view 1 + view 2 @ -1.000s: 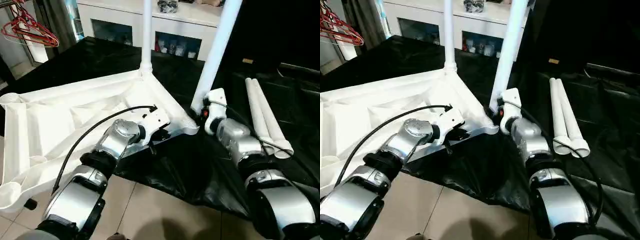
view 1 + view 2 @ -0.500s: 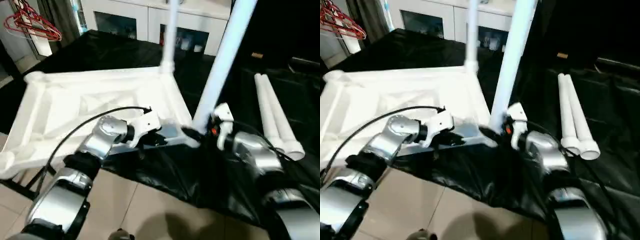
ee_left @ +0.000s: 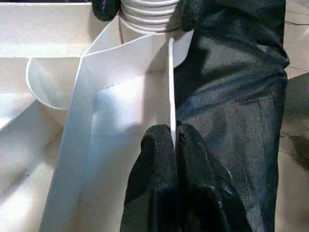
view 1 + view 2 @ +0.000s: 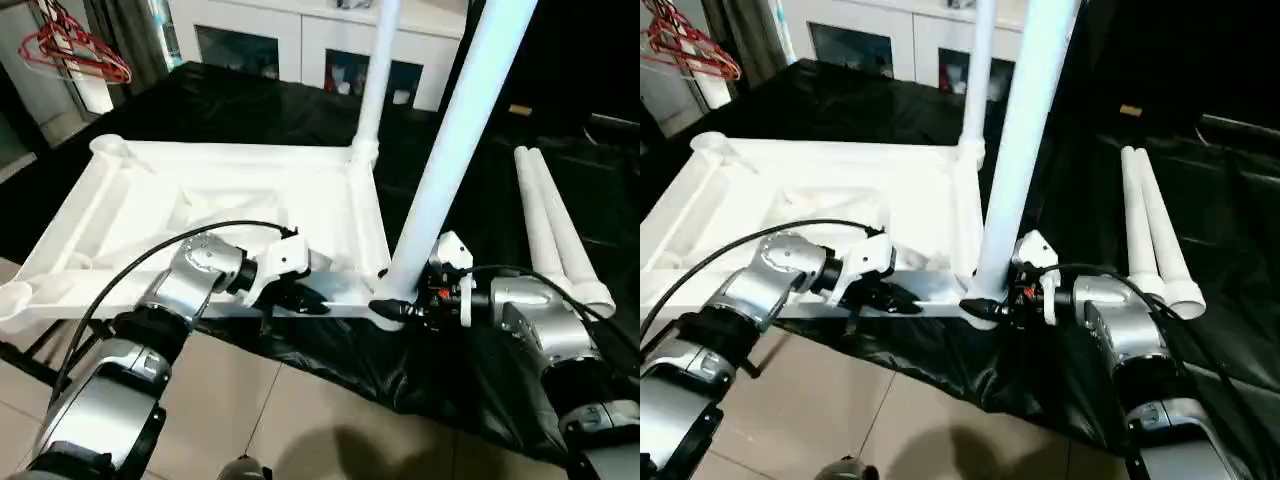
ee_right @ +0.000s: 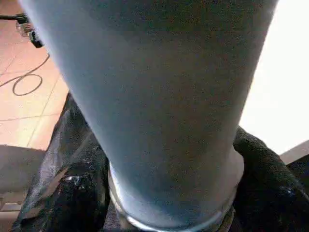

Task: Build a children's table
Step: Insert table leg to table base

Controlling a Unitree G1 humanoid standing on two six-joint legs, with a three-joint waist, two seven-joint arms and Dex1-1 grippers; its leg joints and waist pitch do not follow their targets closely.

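- Tabletop (image 4: 200, 200) lies ribbed side up on the black sheet (image 4: 300, 110); left gripper (image 4: 318, 300) pinches its near rim, steadying it.
- Right gripper (image 4: 395, 307) clasps the near leg (image 4: 455, 150) at its base, seemingly seating it in the corner socket.
- Two spare legs (image 4: 555, 225) wait alongside.

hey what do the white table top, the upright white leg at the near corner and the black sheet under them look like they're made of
The white rectangular table top looks like moulded plastic with a smooth satin finish: thin ribs and walls cross its underside. The upright round white leg seems the same plastic, a smooth tube with a ridged, thread-like end. The black sheet looks like thin glossy plastic film, wrinkled and shiny, though coated fabric is possible.
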